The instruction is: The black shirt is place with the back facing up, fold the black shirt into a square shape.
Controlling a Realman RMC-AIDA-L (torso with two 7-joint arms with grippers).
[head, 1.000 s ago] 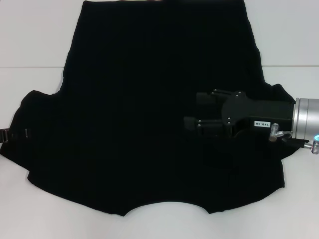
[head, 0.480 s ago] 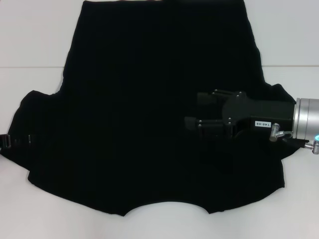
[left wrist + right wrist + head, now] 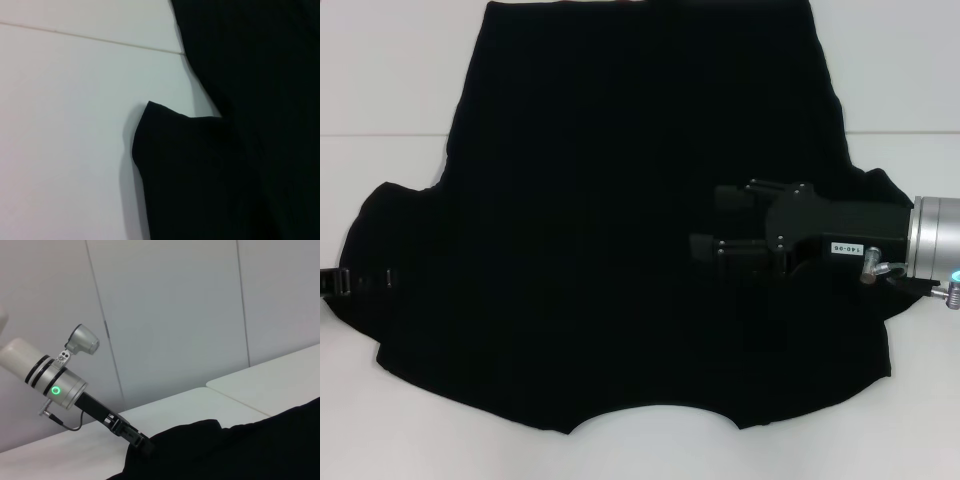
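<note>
Creeping inward at the frame's left edge, the left gripper (image 3: 360, 279) is seen at the black shirt (image 3: 620, 220)'s sleeve — jaw state can't be told — while the right gripper (image 3: 705, 222) is held with jaws wide above the cloth at centre right, so folding is judged barely begun.

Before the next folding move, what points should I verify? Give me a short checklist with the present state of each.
1. Large matte-black cloth T-shirt lies spread flat on the white table: ok.
2. Neckline edge faces the robot, hem at the far side: ok.
3. Left gripper is at the left sleeve edge: ok.
4. Left gripper has hold of the sleeve: cannot tell.
5. Right gripper is over the shirt's right part, jaws apart: ok.
6. Right gripper holds cloth: not ok, nothing visible between its jaws.
</note>
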